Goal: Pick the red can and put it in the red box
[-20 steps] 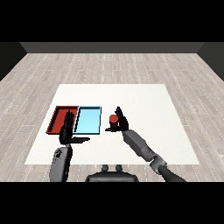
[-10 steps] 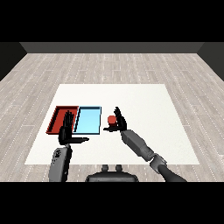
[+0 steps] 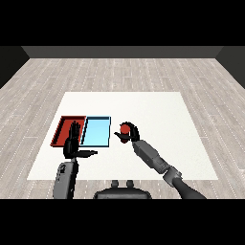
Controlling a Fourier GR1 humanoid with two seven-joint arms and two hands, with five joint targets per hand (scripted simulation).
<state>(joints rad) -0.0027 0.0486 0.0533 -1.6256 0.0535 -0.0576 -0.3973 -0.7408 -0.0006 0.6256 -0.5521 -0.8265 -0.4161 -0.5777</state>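
The red can [image 3: 125, 129] is held in my right hand [image 3: 130, 135], whose fingers and thumb curl round it just right of the light blue tray [image 3: 96, 131]. The red tray [image 3: 63, 128] lies at the left of the blue one, side by side with it. My left hand [image 3: 72, 145] is raised with straight fingers and its thumb stuck out, in front of the red tray's near edge and holding nothing.
Both trays lie on a white table [image 3: 158, 115] that stretches far to the right and back. A grey plank floor [image 3: 124, 72] surrounds the table.
My right hand has closed round the red can. My left hand has stayed in place.
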